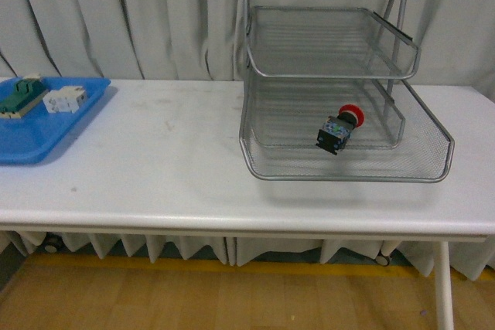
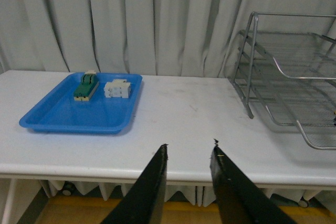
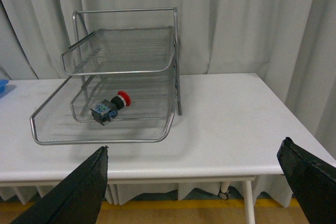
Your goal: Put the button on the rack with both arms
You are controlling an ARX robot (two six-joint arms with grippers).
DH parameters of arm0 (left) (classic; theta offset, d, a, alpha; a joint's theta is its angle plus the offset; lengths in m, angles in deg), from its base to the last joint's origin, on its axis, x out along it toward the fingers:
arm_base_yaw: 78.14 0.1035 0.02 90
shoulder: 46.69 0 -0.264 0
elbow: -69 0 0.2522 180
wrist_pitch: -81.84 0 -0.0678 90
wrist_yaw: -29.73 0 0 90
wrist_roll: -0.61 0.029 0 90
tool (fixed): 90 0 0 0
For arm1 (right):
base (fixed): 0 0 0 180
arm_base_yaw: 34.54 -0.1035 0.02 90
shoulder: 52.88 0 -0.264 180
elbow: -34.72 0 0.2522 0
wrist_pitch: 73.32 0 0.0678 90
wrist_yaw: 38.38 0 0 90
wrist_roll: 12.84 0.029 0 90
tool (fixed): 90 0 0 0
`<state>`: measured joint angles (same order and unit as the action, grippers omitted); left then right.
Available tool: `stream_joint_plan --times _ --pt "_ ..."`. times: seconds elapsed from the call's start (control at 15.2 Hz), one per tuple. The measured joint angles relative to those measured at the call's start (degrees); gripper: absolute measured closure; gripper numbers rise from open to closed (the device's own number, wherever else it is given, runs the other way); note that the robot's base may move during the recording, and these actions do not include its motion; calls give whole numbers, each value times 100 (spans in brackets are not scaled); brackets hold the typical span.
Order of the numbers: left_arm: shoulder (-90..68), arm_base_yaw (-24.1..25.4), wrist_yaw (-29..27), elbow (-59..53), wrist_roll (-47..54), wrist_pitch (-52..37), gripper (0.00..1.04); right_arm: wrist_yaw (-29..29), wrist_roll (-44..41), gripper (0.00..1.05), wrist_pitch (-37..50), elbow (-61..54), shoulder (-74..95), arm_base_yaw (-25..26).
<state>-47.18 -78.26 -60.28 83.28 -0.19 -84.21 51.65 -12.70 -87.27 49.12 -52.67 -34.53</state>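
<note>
Inside silver wire-mesh rack [image 1: 348, 178]: red-capped dark button [image 1: 340, 130], tilted.
Both empty: left pincer [image 2: 190, 144] narrow, right pincer [image 3: 194, 145] wide; a bump may roll it.

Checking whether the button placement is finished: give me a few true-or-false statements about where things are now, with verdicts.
1. The button lies inside the rack, below its top tier. True.
2. The left gripper is shut on the button. False: it is open and empty.
3. The blue tray holds a green-and-cream block and a white part. True.
4. The rack stands on the blue tray. False: it stands on the white table, apart from the tray.
5. The right gripper is open with its fingers spread wide. True.
</note>
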Motion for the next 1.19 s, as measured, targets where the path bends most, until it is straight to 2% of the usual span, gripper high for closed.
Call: stream_joint_plan --times 0.07,0.13,0.26,0.33,0.4,0.46,0.53,0.66,0.79,0.99,1.12,1.19 --pt "0 0 7 0 0 -2 56 -1423 -271 6 -92 122 496 544" --pt "0 0 4 0 2 -4 48 -1888 -315 6 260 254 1019 581" --pt "0 0 -11 0 0 2 39 -2190 -328 6 658 374 1399 424" --pt "0 0 0 0 2 0 30 -2282 -321 6 1233 601 1943 153" --pt "0 0 0 0 0 0 18 -2013 -275 6 2168 1082 3014 -146" --pt "0 0 0 0 2 0 6 -1714 -166 6 2715 1478 3877 -358" --pt "0 0 2 0 13 0 7 -1482 -44 6 3016 1923 4769 -560" --pt "0 0 0 0 15 0 7 -1185 291 9 2830 2796 6253 -800" --pt "0 0 2 0 15 0 7 -857 577 34 2275 3792 7595 -951" --pt "0 0 0 0 15 0 7 -448 667 71 1403 4852 8594 -1021" --pt "0 0 0 0 17 0 7 -369 669 95 850 5095 9095 -1106" --pt "0 0 0 0 17 0 7 -229 616 103 765 5099 9344 -1187"
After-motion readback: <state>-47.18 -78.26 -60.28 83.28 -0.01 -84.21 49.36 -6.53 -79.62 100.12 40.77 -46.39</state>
